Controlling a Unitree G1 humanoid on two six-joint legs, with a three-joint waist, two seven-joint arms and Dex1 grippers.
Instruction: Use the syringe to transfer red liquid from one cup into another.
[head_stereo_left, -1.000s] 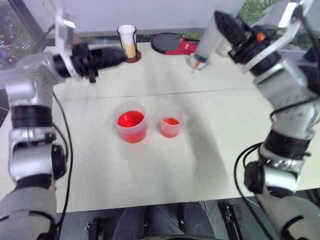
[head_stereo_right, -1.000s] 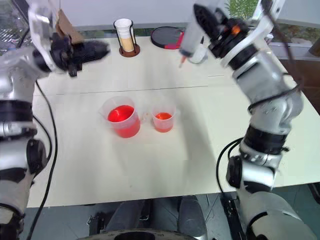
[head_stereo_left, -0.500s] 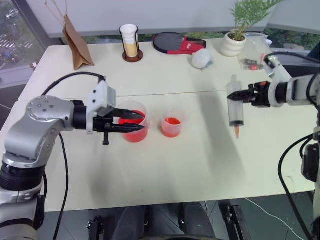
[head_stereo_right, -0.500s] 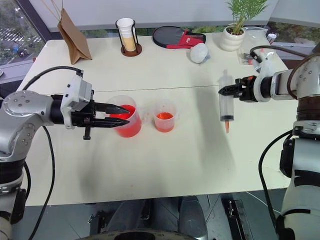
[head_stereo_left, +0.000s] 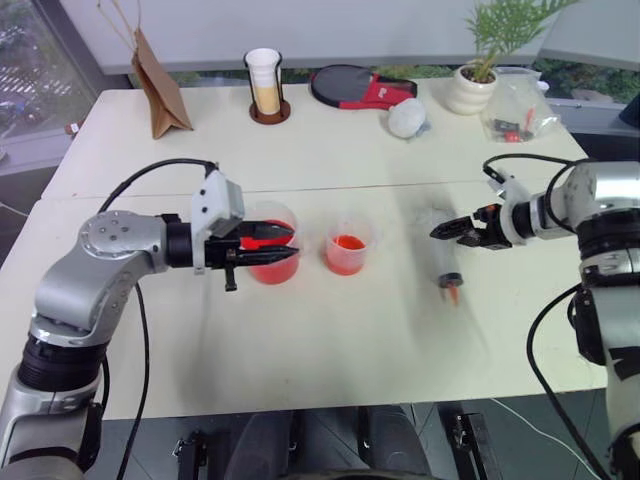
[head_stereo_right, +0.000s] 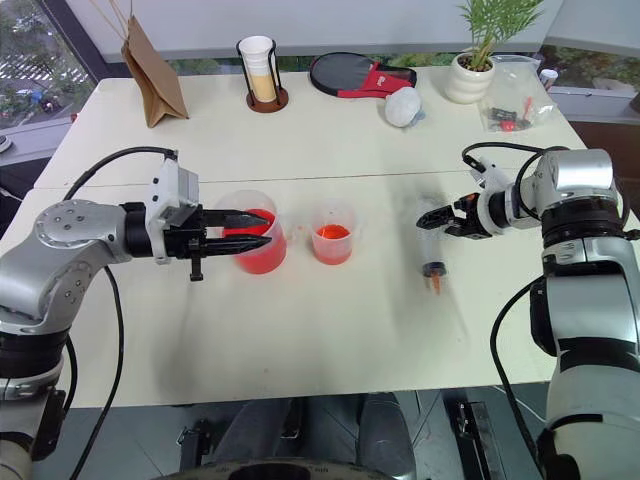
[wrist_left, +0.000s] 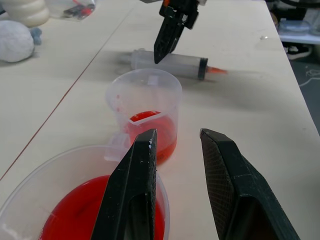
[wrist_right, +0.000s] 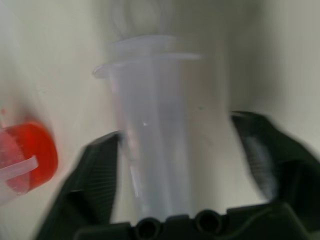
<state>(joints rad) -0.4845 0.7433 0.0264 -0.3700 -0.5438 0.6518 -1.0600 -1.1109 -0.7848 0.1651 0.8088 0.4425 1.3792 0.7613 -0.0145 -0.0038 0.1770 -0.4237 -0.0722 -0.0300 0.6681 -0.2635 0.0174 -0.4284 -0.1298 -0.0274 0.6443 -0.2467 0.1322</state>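
The syringe (head_stereo_right: 433, 244) lies on the tabletop (head_stereo_right: 330, 330), well to the right of both cups, its orange-red tip pointing toward the robot and its plunger end toward the far side. The right hand (head_stereo_right: 452, 227) hangs just beside the plunger end with its fingers spread wide on either side of the barrel and gripping nothing; the right wrist view shows a clear gap between the barrel and the right finger only, the left fingertip being right at the barrel's edge. In my judgement the step in hand is setting the syringe down, and doing it well means lifting the right hand straight clear without brushing the barrel, which is round and could roll. The left hand (head_stereo_left: 275, 243) is held partly open, empty, level over the rim of the larger cup (head_stereo_left: 268, 243); it should keep off that rim to avoid a spill. The syringe is a thick, clear plastic barrel with a dark seal near the tip; I cannot tell whether any liquid remains inside. The larger cup holds bright red liquid (head_stereo_left: 262, 262), and the smaller cup (head_stereo_left: 345, 245) just beside it holds a shallower layer.
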